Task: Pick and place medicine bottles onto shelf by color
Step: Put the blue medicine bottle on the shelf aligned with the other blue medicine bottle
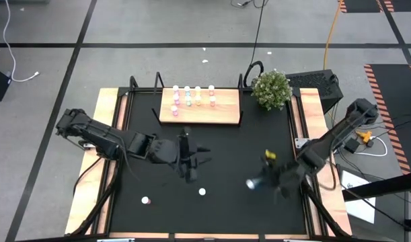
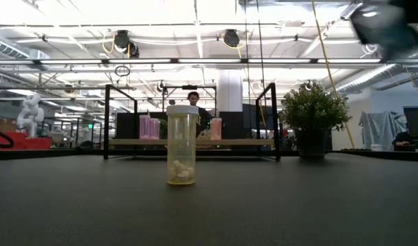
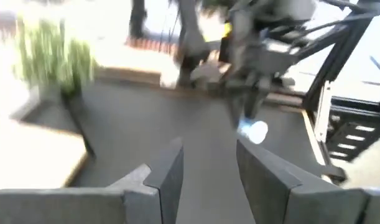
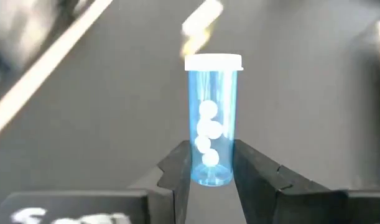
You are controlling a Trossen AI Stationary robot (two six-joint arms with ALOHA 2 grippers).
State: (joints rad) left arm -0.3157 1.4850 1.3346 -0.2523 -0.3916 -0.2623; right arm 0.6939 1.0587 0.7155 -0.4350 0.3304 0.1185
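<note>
The black tabletop (image 1: 212,161) carries the wooden shelf (image 1: 200,115) against its far edge, set between thin black end brackets, and a potted plant (image 1: 271,89) stands at the far right corner just beside the shelf. The left arm reaches in from the left edge, and the left gripper (image 1: 186,161) hangs over the middle of the tabletop; in its wrist view its two dark fingers (image 3: 168,171) stand partly apart with only bare black surface between them, so it holds nothing. The right arm comes in from the right edge, and the right gripper (image 1: 262,181) sits over the near right part of the tabletop, its fingers (image 4: 177,163) closed against the lower sides of a blue medicine bottle (image 4: 212,118), white cap outermost and white pills visible inside. On the shelf, a group of bottles (image 1: 193,97) stands in rows along its far side, pink at the left, then bluish, orange and pink toward the right. A yellow bottle (image 2: 182,144) stands upright on the tabletop near its near edge, roughly central, white cap up. A pink bottle (image 1: 145,199) stands toward the near left corner, well apart from the yellow one.
</note>
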